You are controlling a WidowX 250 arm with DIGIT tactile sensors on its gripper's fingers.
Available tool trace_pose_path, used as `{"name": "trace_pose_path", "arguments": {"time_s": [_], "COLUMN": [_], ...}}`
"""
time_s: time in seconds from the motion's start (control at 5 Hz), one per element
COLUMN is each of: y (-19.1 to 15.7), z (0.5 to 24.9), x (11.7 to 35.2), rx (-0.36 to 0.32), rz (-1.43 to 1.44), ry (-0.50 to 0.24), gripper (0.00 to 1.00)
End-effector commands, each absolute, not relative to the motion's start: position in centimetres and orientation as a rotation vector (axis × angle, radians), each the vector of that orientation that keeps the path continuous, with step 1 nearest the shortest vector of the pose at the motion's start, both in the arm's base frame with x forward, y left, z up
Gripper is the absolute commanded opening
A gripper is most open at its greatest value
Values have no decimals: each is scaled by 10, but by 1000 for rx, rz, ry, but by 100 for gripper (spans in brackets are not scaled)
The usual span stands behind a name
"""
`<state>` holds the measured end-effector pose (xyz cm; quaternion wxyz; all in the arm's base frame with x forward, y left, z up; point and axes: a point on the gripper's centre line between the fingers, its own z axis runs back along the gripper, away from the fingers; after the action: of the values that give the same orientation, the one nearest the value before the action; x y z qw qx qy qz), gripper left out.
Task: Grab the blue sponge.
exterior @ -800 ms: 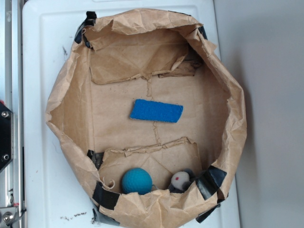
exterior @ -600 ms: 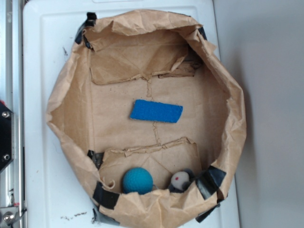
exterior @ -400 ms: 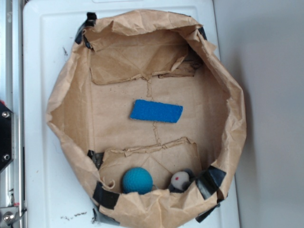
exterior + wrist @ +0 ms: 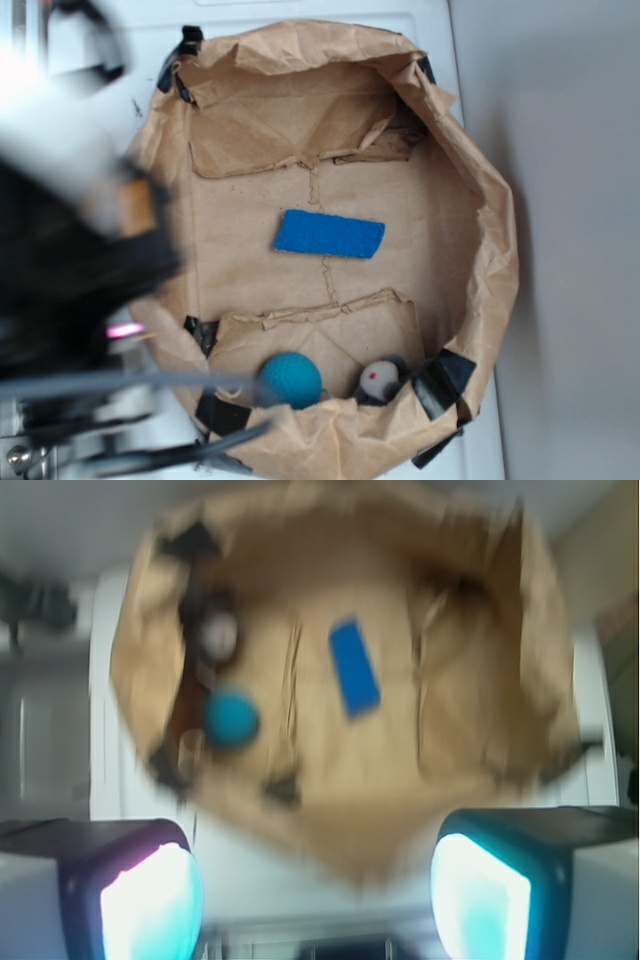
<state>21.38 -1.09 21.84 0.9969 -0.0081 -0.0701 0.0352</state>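
Blue sponge [image 4: 329, 233] lies flat mid-bag, long axis left-right, well right of the blurred gripper [image 4: 315, 895]. Jaws spread wide, empty, sponge far ahead between them.

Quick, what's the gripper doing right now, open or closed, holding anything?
Gripper: open, holding nothing, above the near rim of the crumpled brown paper bin, short of the flat bright blue rectangular sponge.

You see a white table [image 4: 440, 40] under everything. A plain gray floor [image 4: 570, 240] runs along one side of it. The light is soft and even, with only faint shadows.
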Motion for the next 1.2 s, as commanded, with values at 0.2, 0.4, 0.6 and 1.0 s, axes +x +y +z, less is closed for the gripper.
{"name": "trace_pose_path", "arguments": {"time_s": [0.2, 0.4, 0.6, 1.0], "y": [-7, -7, -5, 15], "z": [228, 228, 177, 111], "x": [252, 252, 266, 279], "rx": [-67, -67, -51, 5], "rz": [-32, -32, -97, -110], "ry": [-213, -213, -198, -183], "gripper": [100, 100, 100, 100]}}
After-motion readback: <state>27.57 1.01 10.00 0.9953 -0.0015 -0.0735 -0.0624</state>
